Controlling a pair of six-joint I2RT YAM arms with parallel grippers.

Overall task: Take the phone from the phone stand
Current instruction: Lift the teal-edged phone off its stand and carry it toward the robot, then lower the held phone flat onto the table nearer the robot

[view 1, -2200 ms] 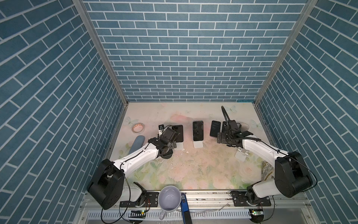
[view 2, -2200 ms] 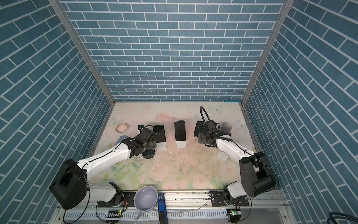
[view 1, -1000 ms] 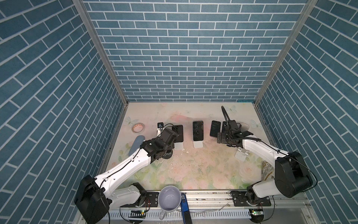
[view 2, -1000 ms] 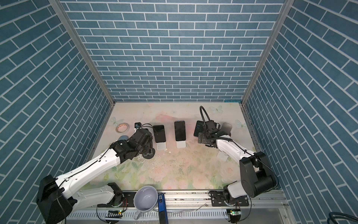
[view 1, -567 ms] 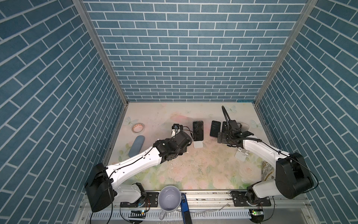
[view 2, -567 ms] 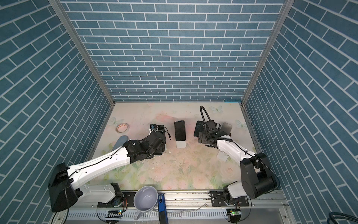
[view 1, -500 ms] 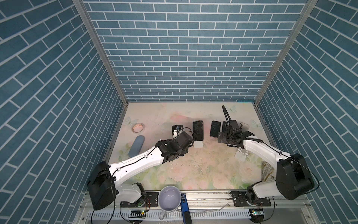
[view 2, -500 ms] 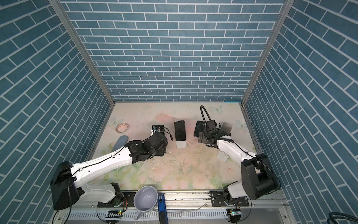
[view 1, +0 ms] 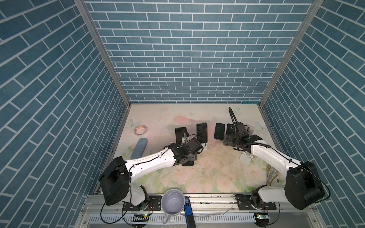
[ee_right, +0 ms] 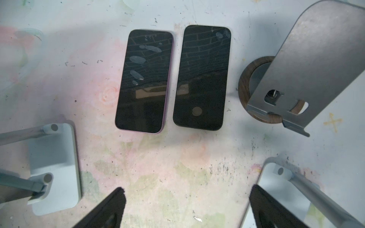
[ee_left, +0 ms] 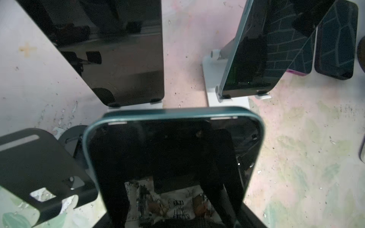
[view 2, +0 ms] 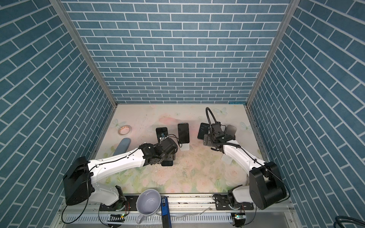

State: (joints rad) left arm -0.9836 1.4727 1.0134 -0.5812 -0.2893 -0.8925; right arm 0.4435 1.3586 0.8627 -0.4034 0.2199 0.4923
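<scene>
The left gripper (view 1: 190,159) is clamping partway closed on the glossy, teal-rimmed phone (ee_left: 173,150). It is holding the phone off the ledge of the matte black sheet-metal phone stand (ee_left: 37,165), at six o'clock from a propped handset (view 1: 181,133). The right gripper (ee_right: 189,207) is gaping wide, gripping nothing, over the scuffed floral mat (ee_right: 177,167). Blue brick-print walls (view 1: 187,59) are enclosing everything.

1. Both top views: bright, even light, crisp on the table (view 1: 217,177); walls (view 1: 177,59) splay at the edges.
2. Left wrist: dim, the phone (ee_left: 167,158) close and blurred.
3. Right wrist: smudges and brick reflections on the purple-edged phone (ee_right: 143,83), soft shadows around.
</scene>
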